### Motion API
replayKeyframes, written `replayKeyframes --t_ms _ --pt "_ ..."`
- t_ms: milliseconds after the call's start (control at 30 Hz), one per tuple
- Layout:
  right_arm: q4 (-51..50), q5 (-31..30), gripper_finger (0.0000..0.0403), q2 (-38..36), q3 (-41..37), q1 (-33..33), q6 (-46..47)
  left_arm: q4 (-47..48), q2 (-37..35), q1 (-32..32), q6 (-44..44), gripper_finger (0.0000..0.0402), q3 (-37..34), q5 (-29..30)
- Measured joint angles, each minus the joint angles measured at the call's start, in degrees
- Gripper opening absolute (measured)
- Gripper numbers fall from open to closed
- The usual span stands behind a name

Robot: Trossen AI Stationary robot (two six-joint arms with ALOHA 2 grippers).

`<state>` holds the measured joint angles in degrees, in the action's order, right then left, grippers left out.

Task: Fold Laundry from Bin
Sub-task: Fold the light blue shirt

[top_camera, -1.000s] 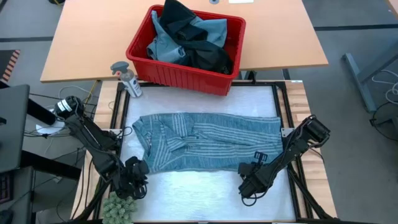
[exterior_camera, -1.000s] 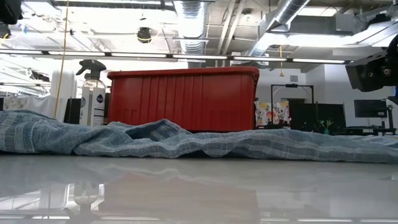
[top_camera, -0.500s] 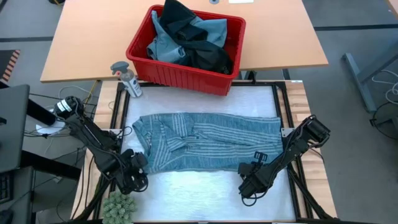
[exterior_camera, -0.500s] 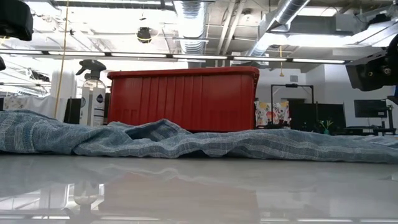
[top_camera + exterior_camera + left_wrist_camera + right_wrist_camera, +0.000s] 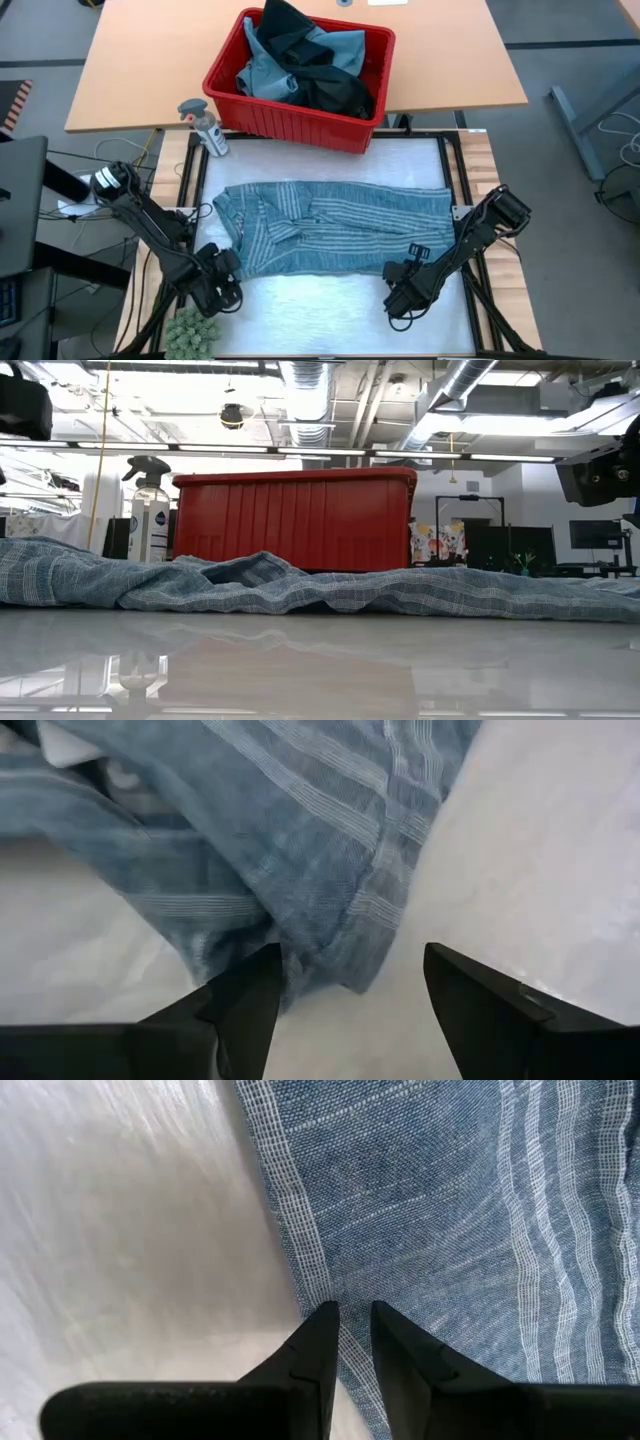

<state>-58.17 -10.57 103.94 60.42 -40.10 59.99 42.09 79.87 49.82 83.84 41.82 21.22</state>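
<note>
Two benches stand end to end: a tan wooden bench (image 5: 120, 70) at the far side and a white-topped work bench (image 5: 330, 300) nearer, framed by dark rails. On the wooden one, at its near edge, sits the red bin (image 5: 228, 98), and heaped inside it are a light blue garment (image 5: 262, 72) and a black garment (image 5: 335, 92) that rises above the rim. Spread across the middle of the white bench lies the striped garment (image 5: 335, 225), grey-blue with pale stripes, rumpled and lying flat, its long side running across the bench; from table height it shows as a low wrinkled ridge in front of the bin. At the garment's near left corner is the left pincer (image 5: 222, 283), fingers spread wide apart, one on either side of the cloth's hem, gripping nothing. At the near right edge of the garment the right pincer (image 5: 400, 297) sits low, its fingers drawn close together with only a thin gap, right at the striped hem; whether they pinch the cloth I cannot tell. A clear spray bottle (image 5: 205, 125) with a grey trigger stands just left of the bin, and a small green spiky ball (image 5: 192, 333) rests on the near left rail, close beside the left pincer
</note>
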Motion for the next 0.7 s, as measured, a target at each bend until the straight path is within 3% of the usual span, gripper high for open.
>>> replayKeyframes --t_ms 100,200,467,700 --pt "0.0 0.0 0.0093 0.0 0.0 0.0 0.0 0.2 2.0 -0.3 2.4 0.023 0.0 -2.8" --pt "0.0 0.0 0.0093 0.0 0.0 0.0 0.0 -0.4 2.9 -0.7 2.5 0.0202 0.0 -5.8" --pt "0.0 0.0 0.0093 0.0 0.0 0.0 0.0 -1.8 3.0 -1.7 3.0 0.0017 0.0 -2.7" --pt "0.0 0.2 0.0093 0.0 0.0 0.0 0.0 -1.7 3.0 -1.9 3.9 0.0001 2.8 -4.4"
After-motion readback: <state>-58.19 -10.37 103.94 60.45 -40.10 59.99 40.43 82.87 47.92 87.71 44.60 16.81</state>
